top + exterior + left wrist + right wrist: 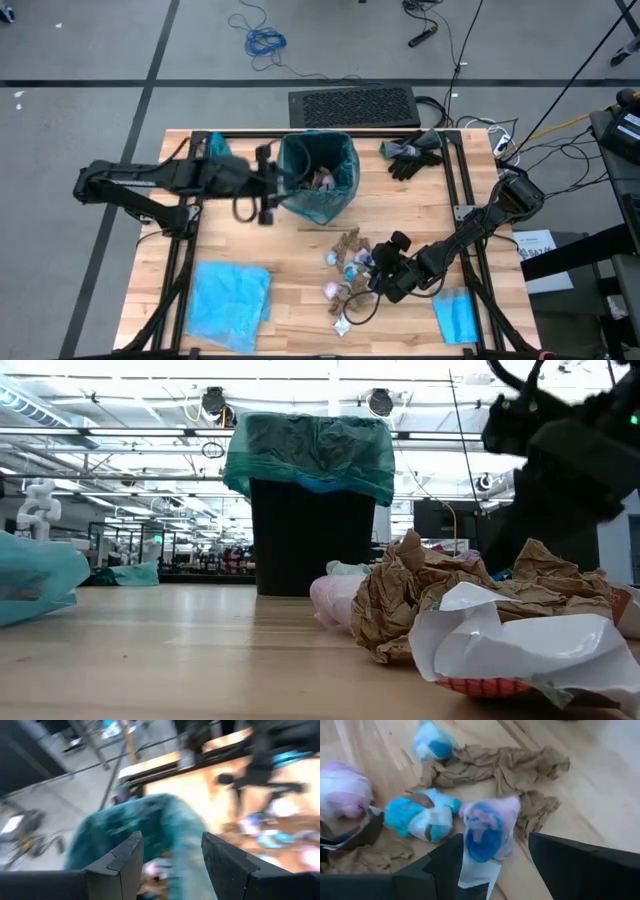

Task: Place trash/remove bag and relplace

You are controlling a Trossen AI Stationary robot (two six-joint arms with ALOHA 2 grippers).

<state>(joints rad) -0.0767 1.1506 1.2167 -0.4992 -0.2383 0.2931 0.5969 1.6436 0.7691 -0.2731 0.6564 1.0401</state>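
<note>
Teal-green plastic lines the single black bin [305,535] on the table [300,250], the bag [322,180] folded down over its rim. Inside it, in the high view, a few pale scraps lie at the bottom — their number cannot be told.

The left gripper [268,185] hovers just beside the bin's rim, on the side toward its own arm, with its fingers [122,862] spread and nothing between them; its wrist view looks past them onto the teal liner and a glimpse of pale scraps within.

The trash [350,268] still on the wood lies in one loose cluster directly ahead of the right gripper [378,272]. The right wrist view counts four small balled wrappers — two blue and white, one pink and blue, one pink and white — plus at least two pieces of crumpled brown paper [505,767]. The pink-and-blue wrapper [487,827] sits just in front of the gap between the right fingers [442,865]. Those fingers stand apart, gripping nothing, and whether they touch the scrap cannot be told.

One light blue bag [230,295] lies flat on the table, on the near side of the left gripper and apart from it. One smaller blue folded cloth [457,315] lies just behind the right gripper, beside its arm. A pair of black gloves [412,152] rests well beyond the right gripper, near the far edge.
</note>
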